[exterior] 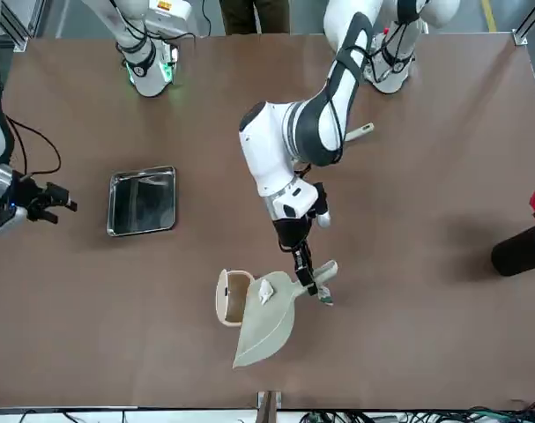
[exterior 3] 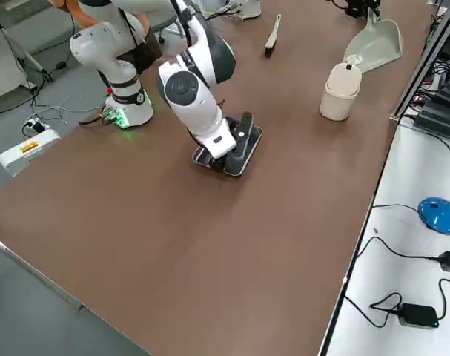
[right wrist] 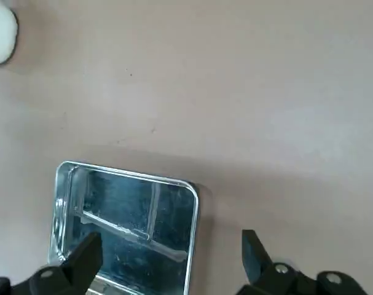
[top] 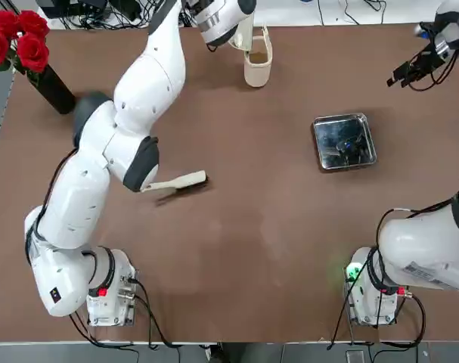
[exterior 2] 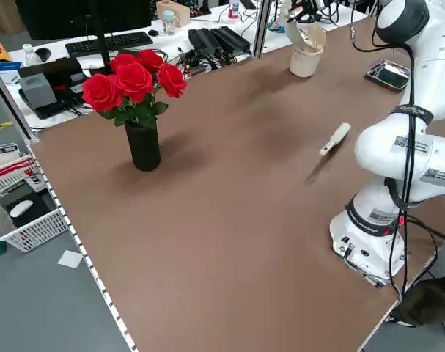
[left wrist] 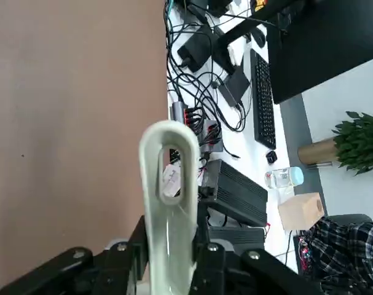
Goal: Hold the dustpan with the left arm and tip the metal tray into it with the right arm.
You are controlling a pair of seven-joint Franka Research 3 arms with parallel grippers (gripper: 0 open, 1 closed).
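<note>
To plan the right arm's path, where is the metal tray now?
In the top view, the metal tray lies on the table's right side, nearest the right gripper.

Your robot's left arm (top: 100,159) is glossy white with rounded segments, dark grey joint bands and black cables, a red light glowing at lower left of the top view.

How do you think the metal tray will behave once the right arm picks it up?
The tray should stay stiff, since its sides and raised rim look like formed metal. Its shiny surface may prove slippery in the right tool. Being shallow and flat on the table, it seems unlikely to roll.
</note>
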